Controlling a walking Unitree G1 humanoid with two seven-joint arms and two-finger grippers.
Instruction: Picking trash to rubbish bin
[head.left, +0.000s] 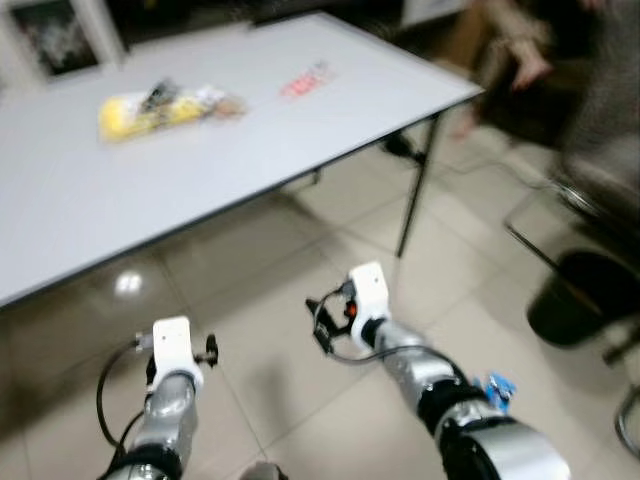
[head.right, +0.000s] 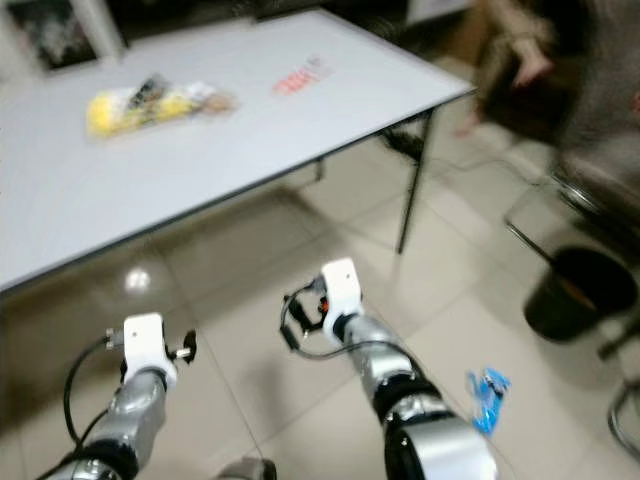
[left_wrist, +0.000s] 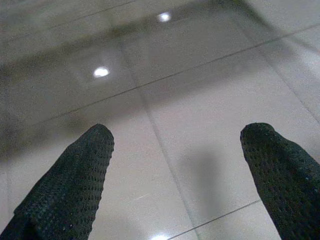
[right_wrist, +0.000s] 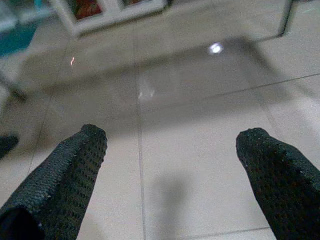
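Table (head.left: 330, 130) ahead; black bin (head.left: 580, 297) right.

A yellow wrapper (head.left: 160, 108) and a red scrap (head.left: 305, 80) lie on the worktop (head.left: 90, 200), blue wrapper (head.right: 487, 397) on the floor, near the black bin (head.left: 580, 298).

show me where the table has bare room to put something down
The near half of the white rectangular table is bare, from its front edge up to the yellow plastic wrapper. The far right corner past the small red-and-white packet is also free. The only clutter is the strip between those two.
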